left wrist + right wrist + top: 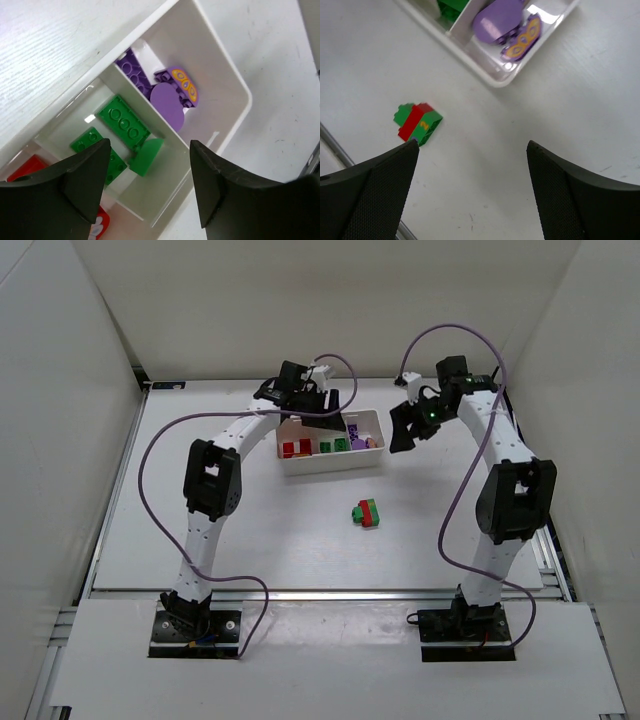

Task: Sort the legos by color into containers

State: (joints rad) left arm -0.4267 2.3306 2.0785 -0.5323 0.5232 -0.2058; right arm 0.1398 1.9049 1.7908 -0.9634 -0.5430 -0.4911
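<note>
Table: you have a flat white table (pixel 250 530). Close up it shows a few small dark scuffs.
Room: plain white walls (pixel 60 440) stand at the left, the back and the right, like a box around the table.
Edge: a silver metal rail (pixel 556 570) runs down the right side. The arm bases sit on a white board (pixel 330 660) at the near edge.
Cables: purple cables (pixel 150 455) loop in the air beside each arm.
Tray: the white tray (pixel 330 467) lies toward the far side of the table, between the two arms. It has three boxes in a row.
Red legos (pixel 295 448): in the left box of the tray.
Green legos (pixel 122 122): in the middle box. Two are flat bricks and one is rounded.
Purple legos (pixel 170 100): in the right box. One has a yellow pattern on it.
Loose stack (pixel 417 122): a green and red stack with a yellow mark. It sits alone on the table, on the near side of the tray and well apart from it.
Left gripper (pixel 150 145): your left one hangs over the tray with its fingers spread wide — nothing is between them.
Right gripper (pixel 472 145): your right one is up in the air just right of the tray. Its fingers are spread wide too, and it holds nothing.
</note>
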